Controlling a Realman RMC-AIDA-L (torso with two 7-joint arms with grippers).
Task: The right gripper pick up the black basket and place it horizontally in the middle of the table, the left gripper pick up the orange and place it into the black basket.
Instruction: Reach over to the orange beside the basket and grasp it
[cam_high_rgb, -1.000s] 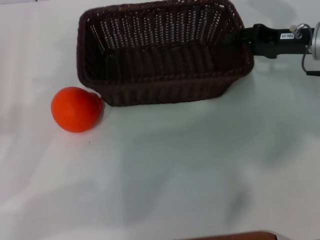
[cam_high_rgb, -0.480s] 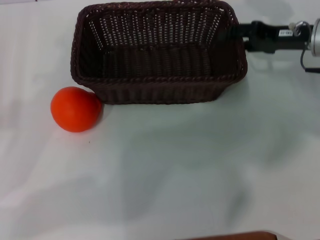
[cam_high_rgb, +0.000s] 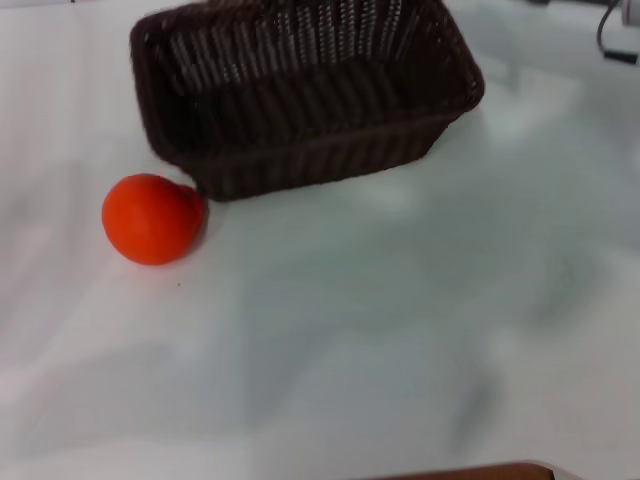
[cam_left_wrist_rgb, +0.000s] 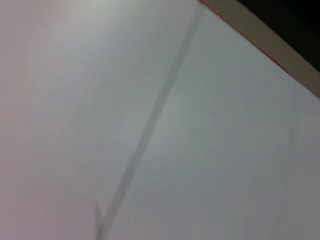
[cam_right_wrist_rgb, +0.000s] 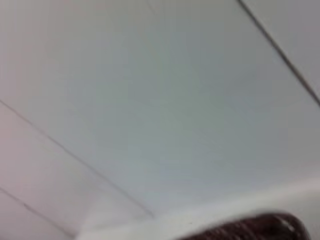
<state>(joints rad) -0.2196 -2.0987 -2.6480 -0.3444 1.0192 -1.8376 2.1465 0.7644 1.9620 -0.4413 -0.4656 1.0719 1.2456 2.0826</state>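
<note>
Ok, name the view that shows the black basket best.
The head view: the whole black basket sits skewed on the table, beside the orange. The right wrist view catches only a blurred dark sliver; the left wrist view shows none.

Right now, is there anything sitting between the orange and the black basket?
Nothing. In the head view the orange lies right against the near-left corner of the black basket, apparently touching, on the white table. Only a sliver of the right gripper appears, at the head view's top-right edge.

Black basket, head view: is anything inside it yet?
No fruit shows inside the black basket; only its dark woven floor and far wall are visible. The near wall hides a strip of the floor. The orange sits outside on the table, touching the basket's near-left corner.
</note>
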